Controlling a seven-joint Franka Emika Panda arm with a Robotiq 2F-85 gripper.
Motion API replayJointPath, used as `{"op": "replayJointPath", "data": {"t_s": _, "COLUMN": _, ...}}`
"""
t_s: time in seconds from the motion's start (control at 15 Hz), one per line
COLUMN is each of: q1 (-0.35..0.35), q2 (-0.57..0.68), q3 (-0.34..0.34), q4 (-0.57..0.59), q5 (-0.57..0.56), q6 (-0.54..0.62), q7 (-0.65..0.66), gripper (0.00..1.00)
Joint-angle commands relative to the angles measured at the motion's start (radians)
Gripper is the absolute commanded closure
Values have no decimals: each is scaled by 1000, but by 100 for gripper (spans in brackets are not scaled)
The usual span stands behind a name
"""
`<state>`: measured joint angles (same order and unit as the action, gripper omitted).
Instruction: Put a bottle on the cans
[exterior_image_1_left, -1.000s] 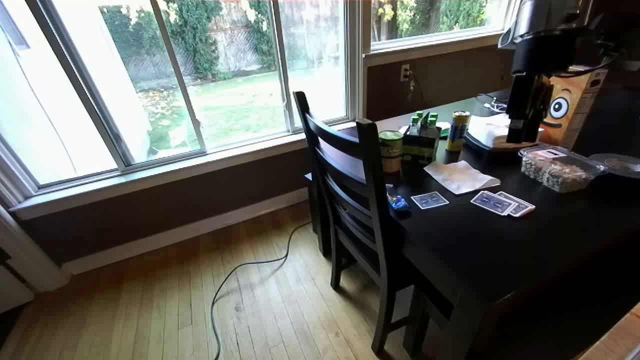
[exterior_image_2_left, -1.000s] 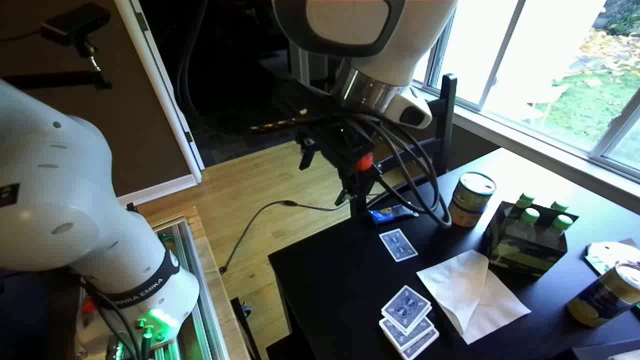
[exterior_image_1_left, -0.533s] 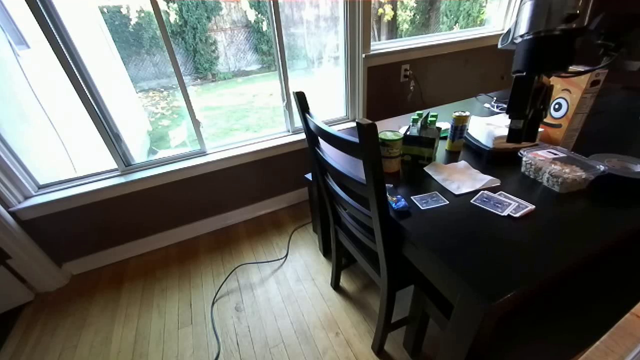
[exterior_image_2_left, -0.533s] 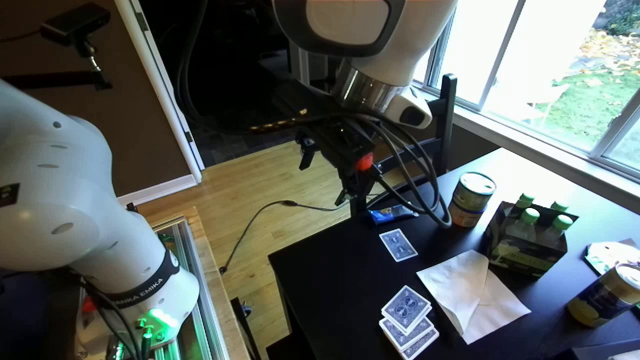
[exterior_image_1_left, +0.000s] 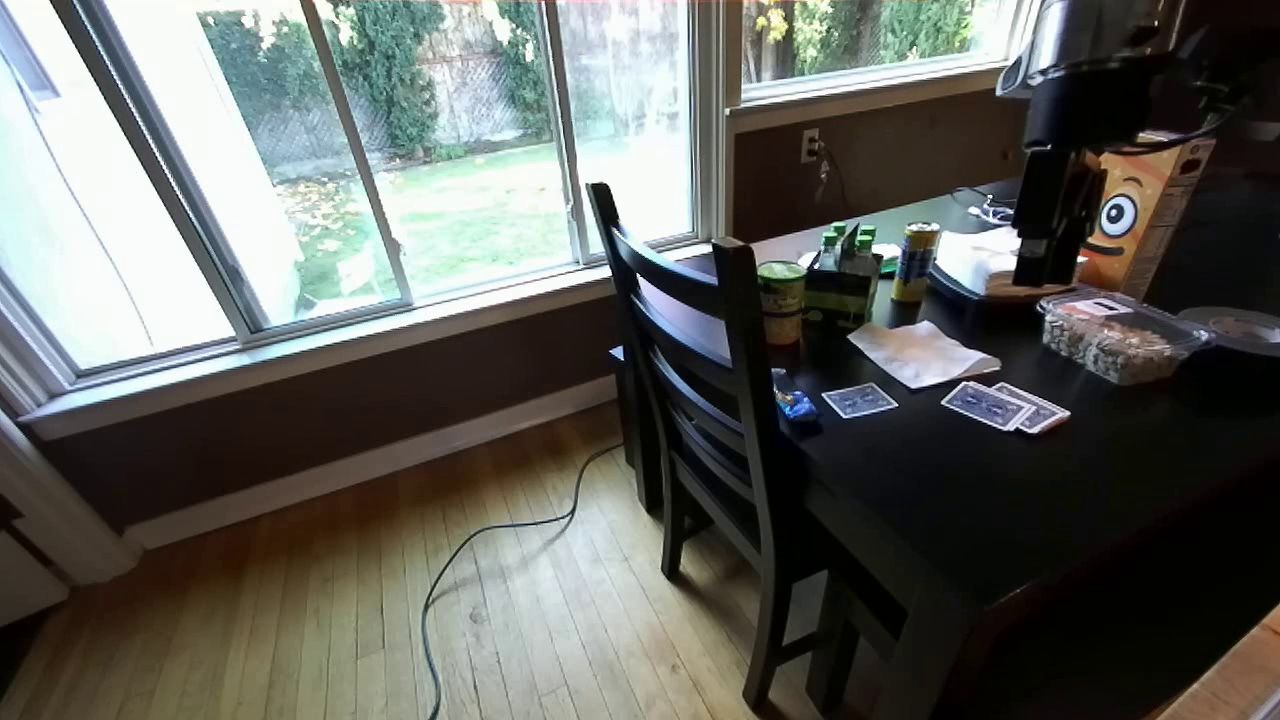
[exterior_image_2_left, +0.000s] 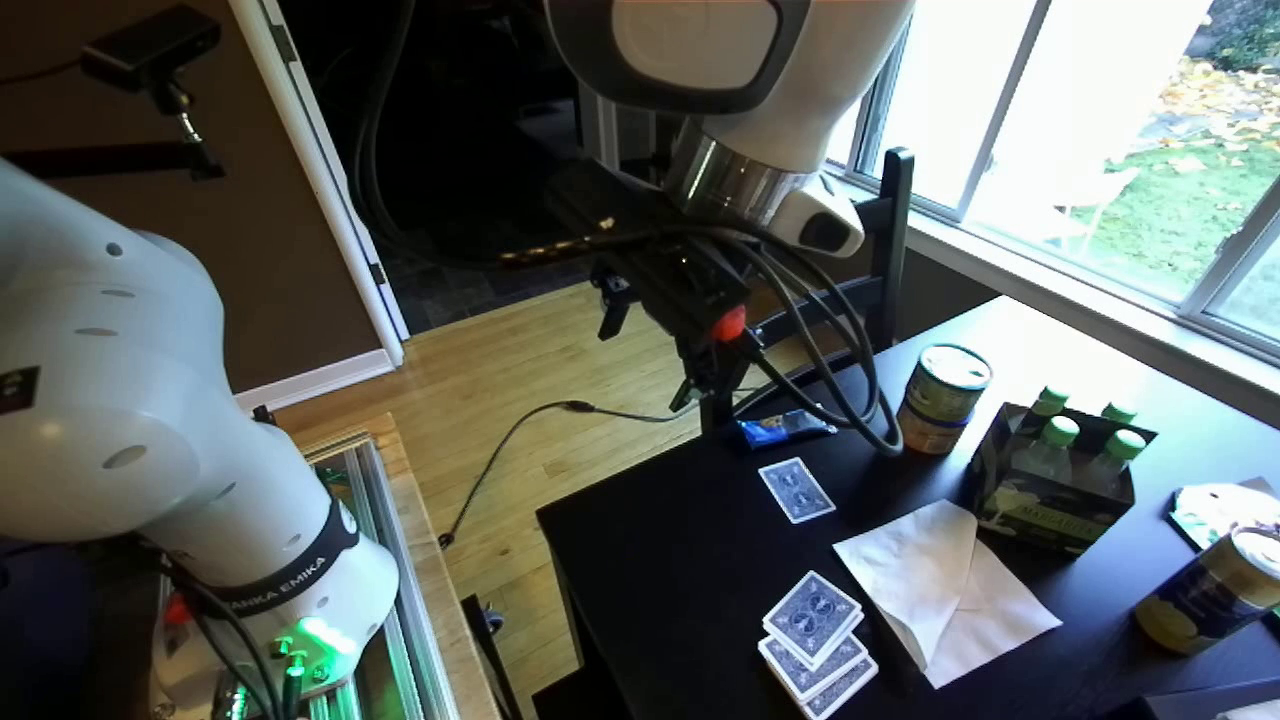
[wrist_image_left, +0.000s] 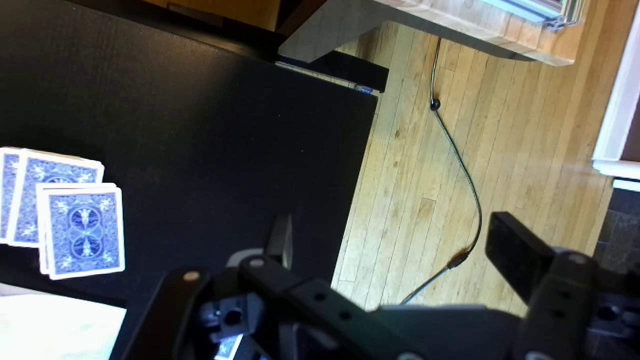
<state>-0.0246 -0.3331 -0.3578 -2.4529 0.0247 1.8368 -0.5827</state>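
Several clear bottles (exterior_image_2_left: 1043, 458) with green caps stand in a dark carrier (exterior_image_2_left: 1045, 515) on the black table. They also show in an exterior view (exterior_image_1_left: 828, 257). Two short cans (exterior_image_2_left: 943, 390), one stacked on the other, stand beside the carrier toward the chair; the upper is greenish, the lower orange and blue. The stack also shows in an exterior view (exterior_image_1_left: 781, 305). My gripper (exterior_image_2_left: 648, 362) is open and empty, high above the table's end, away from bottles and cans. In the wrist view, its spread fingers (wrist_image_left: 395, 245) have only table edge and floor beyond. Bottles and cans are out of that view.
A yellow-blue can (exterior_image_2_left: 1205, 590) stands past the carrier. A napkin (exterior_image_2_left: 930, 590), cards (exterior_image_2_left: 812, 620) and a blue packet (exterior_image_2_left: 785, 428) lie on the table. A black chair (exterior_image_1_left: 745, 340) stands at the edge. A clear food box (exterior_image_1_left: 1120, 345) and an orange carton (exterior_image_1_left: 1140, 225) stand farther along.
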Motion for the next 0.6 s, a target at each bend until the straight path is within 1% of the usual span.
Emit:
{"op": "replayJointPath", "data": {"t_s": 0.0, "q1": -39, "q2": 31, "q3": 39, "q4": 11, "q5": 22, "q6": 53, "q7": 18, "gripper": 0}}
{"op": "replayJointPath", "data": {"t_s": 0.2, "q1": -52, "q2": 97, "q3": 49, "q4": 38, "q5": 50, "q6": 237, "q7": 84, "gripper": 0}}
{"op": "replayJointPath", "data": {"t_s": 0.4, "q1": -65, "q2": 153, "q3": 63, "q4": 64, "q5": 41, "q6": 428, "q7": 146, "gripper": 0}}
{"op": "replayJointPath", "data": {"t_s": 0.47, "q1": -71, "q2": 181, "q3": 66, "q4": 82, "q5": 42, "q6": 471, "q7": 170, "gripper": 0}}
{"op": "replayJointPath", "data": {"t_s": 0.53, "q1": -76, "q2": 211, "q3": 67, "q4": 108, "q5": 56, "q6": 478, "q7": 202, "gripper": 0}}
